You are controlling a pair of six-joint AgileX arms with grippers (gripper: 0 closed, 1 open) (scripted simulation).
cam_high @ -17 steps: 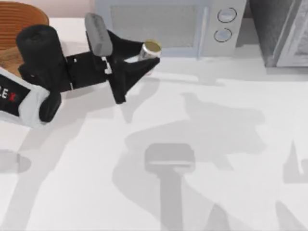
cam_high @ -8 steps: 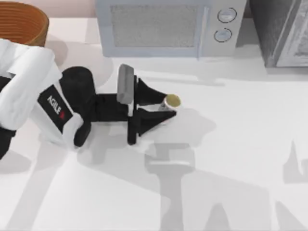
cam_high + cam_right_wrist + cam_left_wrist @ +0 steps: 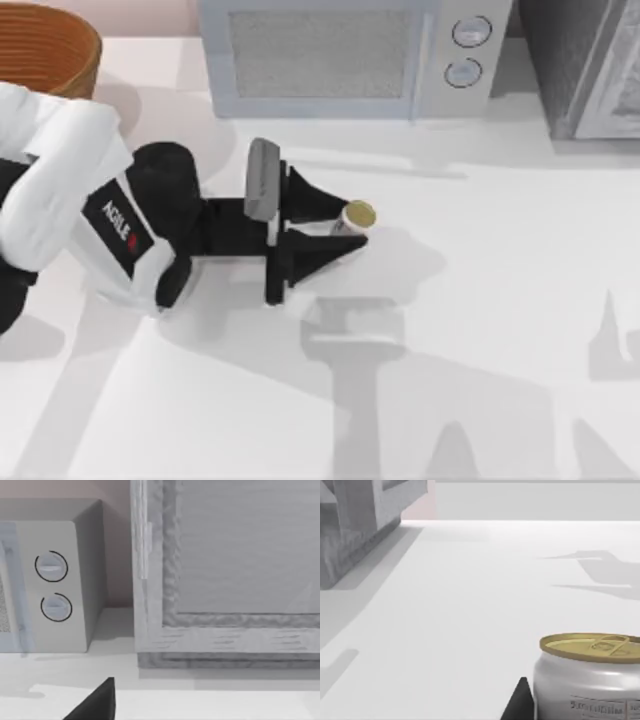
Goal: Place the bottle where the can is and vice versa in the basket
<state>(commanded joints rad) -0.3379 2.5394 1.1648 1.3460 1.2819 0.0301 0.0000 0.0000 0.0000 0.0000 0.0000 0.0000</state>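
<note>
The can point(image 3: 358, 213), white with a gold top, stands upright between the fingers of my left gripper point(image 3: 345, 227), which is shut on it near the middle of the table. The left wrist view shows the can point(image 3: 592, 675) close up, with one black fingertip point(image 3: 520, 706) beside it. The orange-brown wicker basket point(image 3: 55, 45) sits at the back left corner, behind my left arm. The bottle is out of view. A dark part of my right gripper point(image 3: 97, 705) shows in the right wrist view, facing the back of the table.
A grey microwave point(image 3: 340, 55) with two round knobs stands along the back edge. A grey cabinet point(image 3: 590, 70) fills the back right corner. Arm shadows lie across the white table point(image 3: 500, 300) in front and to the right of the can.
A second ago my left gripper held the can close to the microwave's front. It has carried it forward and right to the table's middle, and has barely moved in the last half second.
</note>
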